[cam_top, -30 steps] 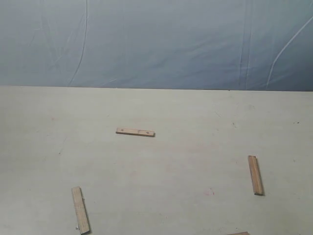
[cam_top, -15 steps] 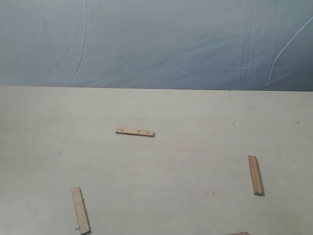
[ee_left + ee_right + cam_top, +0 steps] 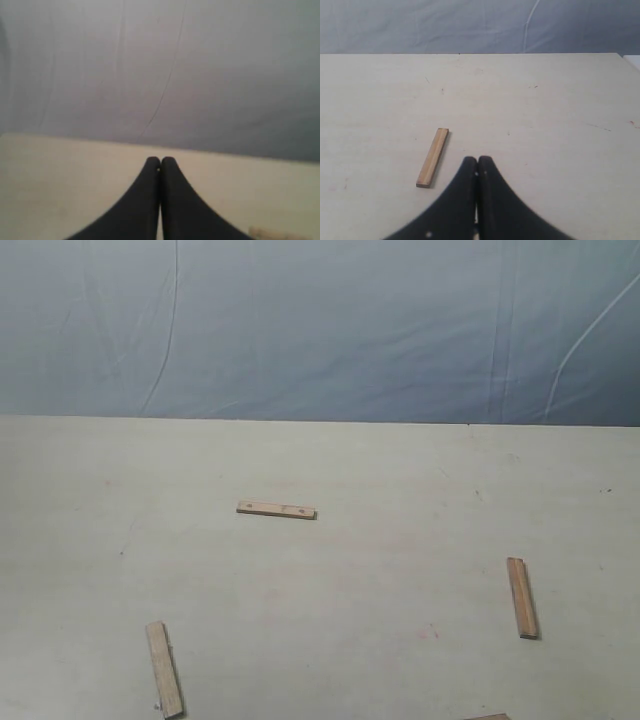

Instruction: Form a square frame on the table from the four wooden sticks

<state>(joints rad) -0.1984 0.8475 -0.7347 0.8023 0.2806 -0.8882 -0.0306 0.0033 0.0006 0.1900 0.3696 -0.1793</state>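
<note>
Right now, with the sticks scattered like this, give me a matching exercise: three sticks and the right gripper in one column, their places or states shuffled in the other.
1. dotted stick
2. left stick
3. right stick
4. right gripper

A. shut, empty
B. lengthwise, between the other two in height in the exterior view
C. crosswise, nearest the backdrop
D. almost reaching the exterior view's bottom edge

Pairs: 1-C, 2-D, 3-B, 4-A

Matt wooden sticks (image 3: pixel 277 510), smooth table (image 3: pixel 400 470)
</note>
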